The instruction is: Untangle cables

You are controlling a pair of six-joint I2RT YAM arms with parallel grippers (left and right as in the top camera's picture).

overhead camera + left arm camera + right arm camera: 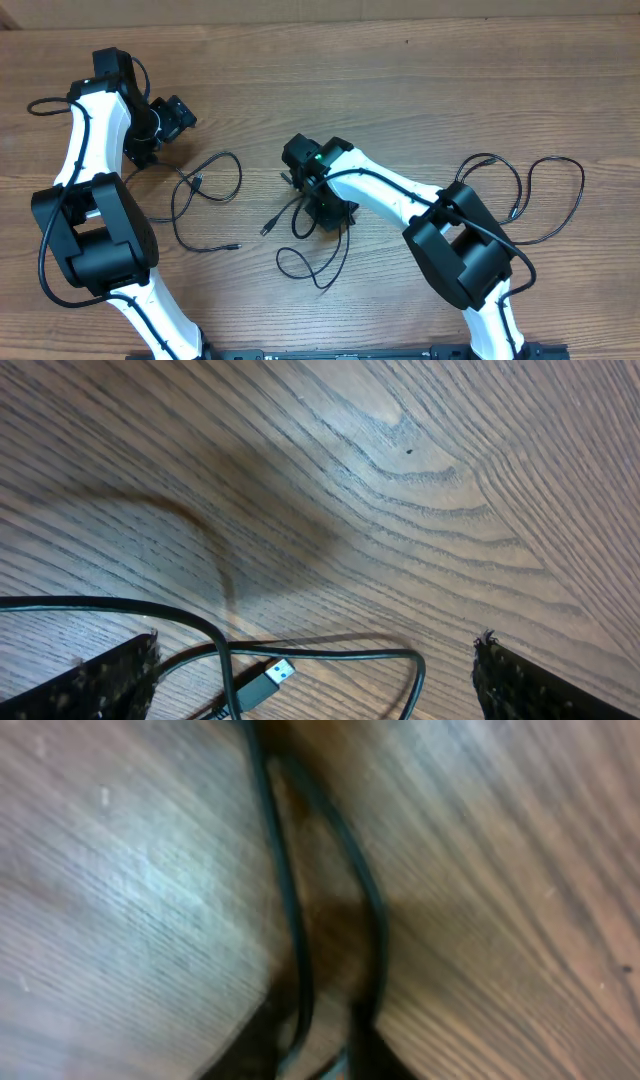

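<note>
1. The left gripper [318, 650] has its jaws spread wide and holds nothing. Its fingers [105, 680] show only at the bottom corners of the left wrist view.
2. The left cable [205, 190] lies in loose loops on the table [400, 90], near that gripper and on its inner side in the overhead view.
3. In the left wrist view the left plug [268, 682], pale at the tip, rests on the wood between the spread fingers and touches neither. A strand of the same cable curves around it.
4. The right gripper [325, 212] sits low over the centre cable [320, 275], right on top of its upper loops.
5. The right wrist view is blurred. Two strands of that cable run down the wood and pass between the dark fingers [245, 1045], which stand close together. Wood shows between the strands, so I cannot tell whether they are pinched.
6. The centre plug [268, 228] lies just left of the right gripper, and a loop trails toward the near edge.
7. The two cables lie apart.
</note>
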